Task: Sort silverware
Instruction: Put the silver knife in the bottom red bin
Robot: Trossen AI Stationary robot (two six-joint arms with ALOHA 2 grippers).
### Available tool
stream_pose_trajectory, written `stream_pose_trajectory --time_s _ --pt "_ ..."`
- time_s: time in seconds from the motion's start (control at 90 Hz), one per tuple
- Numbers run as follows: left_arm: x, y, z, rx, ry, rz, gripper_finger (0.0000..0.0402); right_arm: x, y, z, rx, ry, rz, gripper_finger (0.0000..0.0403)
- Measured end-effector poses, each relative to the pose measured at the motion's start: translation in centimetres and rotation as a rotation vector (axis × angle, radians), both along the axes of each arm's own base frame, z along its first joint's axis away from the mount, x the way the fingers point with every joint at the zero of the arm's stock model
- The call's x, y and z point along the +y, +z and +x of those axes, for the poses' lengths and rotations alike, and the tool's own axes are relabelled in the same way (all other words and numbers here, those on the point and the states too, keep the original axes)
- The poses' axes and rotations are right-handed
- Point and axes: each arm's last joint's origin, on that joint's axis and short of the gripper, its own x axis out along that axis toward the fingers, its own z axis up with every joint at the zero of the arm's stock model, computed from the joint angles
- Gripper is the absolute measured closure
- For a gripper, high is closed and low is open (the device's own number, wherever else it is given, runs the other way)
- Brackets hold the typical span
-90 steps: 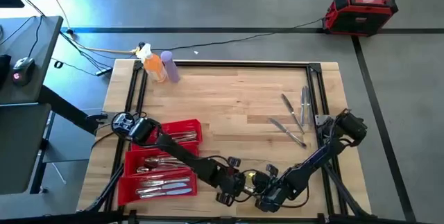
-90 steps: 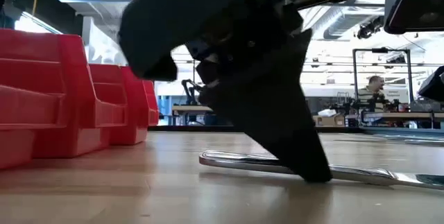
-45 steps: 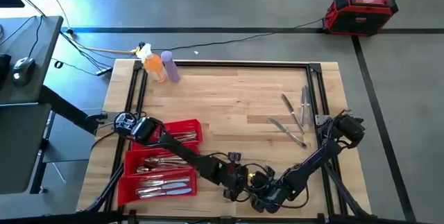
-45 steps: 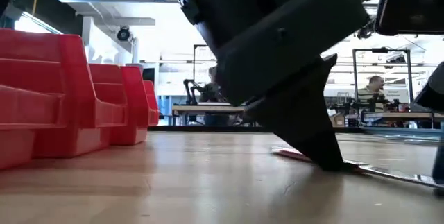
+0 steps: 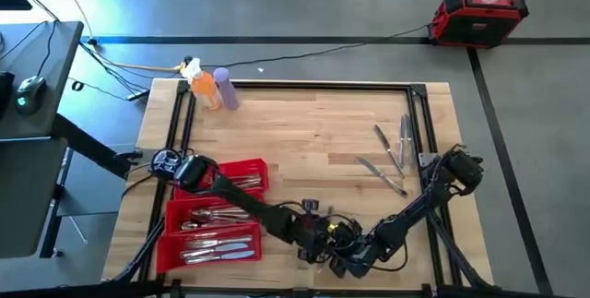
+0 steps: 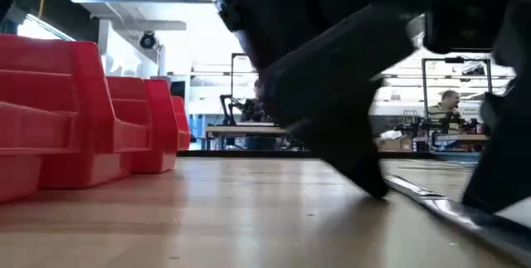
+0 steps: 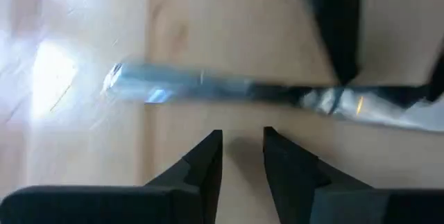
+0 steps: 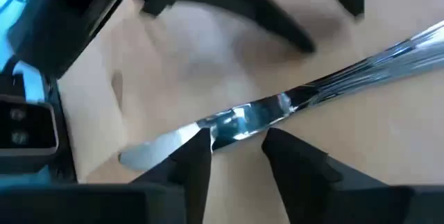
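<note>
**Fingers of both grippers crowd one knife at the table's near edge**

Your left gripper (image 7: 242, 156) has its fingers narrowly parted, tips just short of the knife (image 7: 229, 92) lying flat on the table (image 5: 304, 123). Your right gripper (image 8: 234, 151), also slightly parted, has both fingertips at one edge of the same knife. You're mid-pickup, I judge. Next, close one gripper squarely, back the other away, then carry the knife to the red tray (image 5: 171, 213).

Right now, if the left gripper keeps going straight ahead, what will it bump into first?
Probably the knife. It lies crosswise on the table just beyond the left gripper, whose fingers stand slightly apart. Depth is hard to judge.
</note>
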Motion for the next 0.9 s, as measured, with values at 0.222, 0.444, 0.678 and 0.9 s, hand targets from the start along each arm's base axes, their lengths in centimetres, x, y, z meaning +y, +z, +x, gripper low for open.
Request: stream_pose_trajectory --time_s 0.222,0.444,0.678,0.9 --pt "-2.2 0.8 -0.8 0.028 -0.092 -0.192 0.0321 -0.3 0.0 0.3 -0.011 -0.037 0.013 0.0254" --pt "-2.6 -1.3 0.2 0.003 -0.115 -0.232 0.035 -0.3 -0.1 0.5 -0.021 -0.06 0.029 0.0254" --pt "-1.2 -2.1 1.5 -0.04 -0.097 -0.267 0.0375 -0.4 -1.2 1.1 -0.034 -0.088 0.07 0.0254" --pt "-0.7 -2.6 1.7 -0.042 -0.086 -0.214 0.0382 -0.2 -1.2 1.1 -0.041 -0.056 0.053 0.0254"
